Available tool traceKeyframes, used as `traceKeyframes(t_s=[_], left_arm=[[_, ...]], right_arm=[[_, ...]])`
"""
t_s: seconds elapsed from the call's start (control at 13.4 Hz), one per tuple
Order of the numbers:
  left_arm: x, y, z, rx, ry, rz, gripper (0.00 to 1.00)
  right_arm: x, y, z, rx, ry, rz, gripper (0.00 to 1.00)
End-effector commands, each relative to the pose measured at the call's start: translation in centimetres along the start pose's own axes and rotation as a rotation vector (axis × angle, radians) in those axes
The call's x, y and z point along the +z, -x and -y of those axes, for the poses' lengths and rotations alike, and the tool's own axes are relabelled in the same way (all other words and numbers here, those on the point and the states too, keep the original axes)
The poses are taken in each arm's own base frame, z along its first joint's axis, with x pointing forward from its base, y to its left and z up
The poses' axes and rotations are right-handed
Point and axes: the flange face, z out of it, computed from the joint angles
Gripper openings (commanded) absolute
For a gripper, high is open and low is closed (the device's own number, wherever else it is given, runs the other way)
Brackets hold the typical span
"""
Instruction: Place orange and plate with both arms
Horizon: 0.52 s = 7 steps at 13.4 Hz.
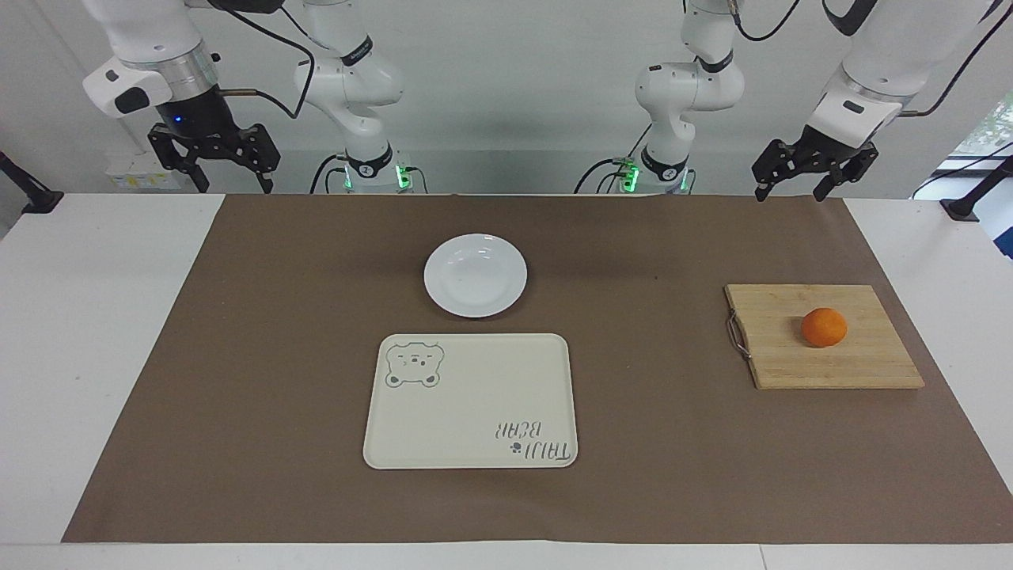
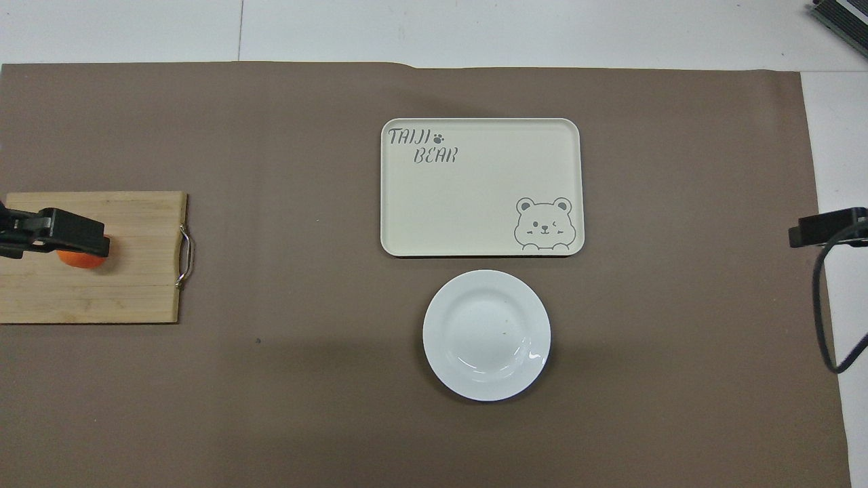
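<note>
The orange [image 1: 824, 327] lies on a wooden cutting board [image 1: 791, 366] toward the left arm's end of the table. The white plate [image 1: 475, 275] sits empty on the brown mat near the table's middle, nearer to the robots than the cream bear tray [image 1: 471, 400]. My left gripper [image 1: 791, 192] is open and hangs high, apart from the orange. In the overhead view the left gripper [image 2: 71, 232] covers part of the orange [image 2: 81, 260]. My right gripper [image 1: 231, 186] is open and raised over the mat's edge at the right arm's end, well away from the plate [image 2: 486, 335].
The cutting board [image 2: 102, 291] has a metal handle [image 2: 184, 256] on the side facing the tray [image 2: 481, 186]. The brown mat [image 1: 237, 356] covers most of the white table. The right gripper [image 2: 824, 227] shows at the overhead view's edge with a black cable [image 2: 824, 318].
</note>
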Motion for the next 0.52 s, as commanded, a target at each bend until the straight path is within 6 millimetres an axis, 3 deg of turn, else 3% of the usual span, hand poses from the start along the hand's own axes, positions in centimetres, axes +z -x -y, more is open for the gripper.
traceKeyframes(t_s=[0.0, 0.45], left_arm=[[0.42, 0.82, 0.42, 0.004, -0.014, 0.001, 1.0], [0.52, 1.0, 0.58, -0.006, -0.014, 0.003, 1.0]], right_arm=[[-0.36, 0.31, -0.28, -0.019, 0.007, 0.008, 1.0], [-0.36, 0.31, -0.28, -0.019, 0.007, 0.008, 1.0]])
